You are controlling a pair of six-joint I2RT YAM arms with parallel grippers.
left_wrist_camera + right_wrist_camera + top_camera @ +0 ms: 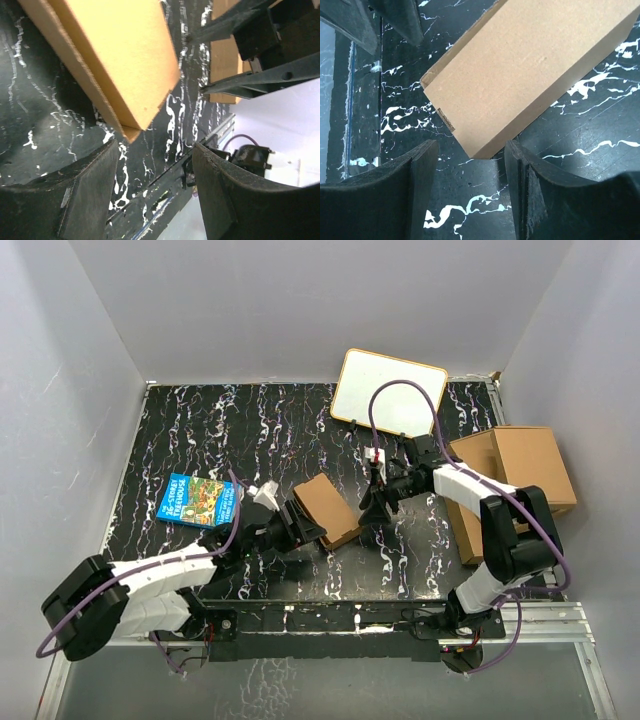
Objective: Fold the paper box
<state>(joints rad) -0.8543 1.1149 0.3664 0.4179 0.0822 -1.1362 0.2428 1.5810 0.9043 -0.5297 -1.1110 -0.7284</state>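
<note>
Left hand [303, 530] is spread and pinches nothing. The box [328, 505] lies just past its fingertips, at about 1 o'clock from it in the top view. In the left wrist view a box corner shows just above the gap between the fingers [90, 185], clear of both.

The right hand [373, 512] is spread too, and sits at 3 o'clock from the box. In its own wrist view a box corner dips slightly between the fingertips [520, 165], with a gap on each side.

The box sits near the middle of the worktop [200, 430], a little toward the near edge, with one hand at either end. Bare worktop opens at 12 and 10 o'clock from it. A book [197, 500] lies at 9 o'clock, beyond the left hand and well apart. A white board [388, 390] lies at 1 o'clock by the far edge. A pile [520, 460] of cardboard sits at 3 o'clock near the right wall. At 6 o'clock only a narrow strip of worktop separates the box from the near edge.

In the top view the left hand covers the box's left end. Both wrist views cut the box off, so its flaps and tabs cannot be made out, nor whether it lies flat or tilted. The right arm hides part of the pile.
</note>
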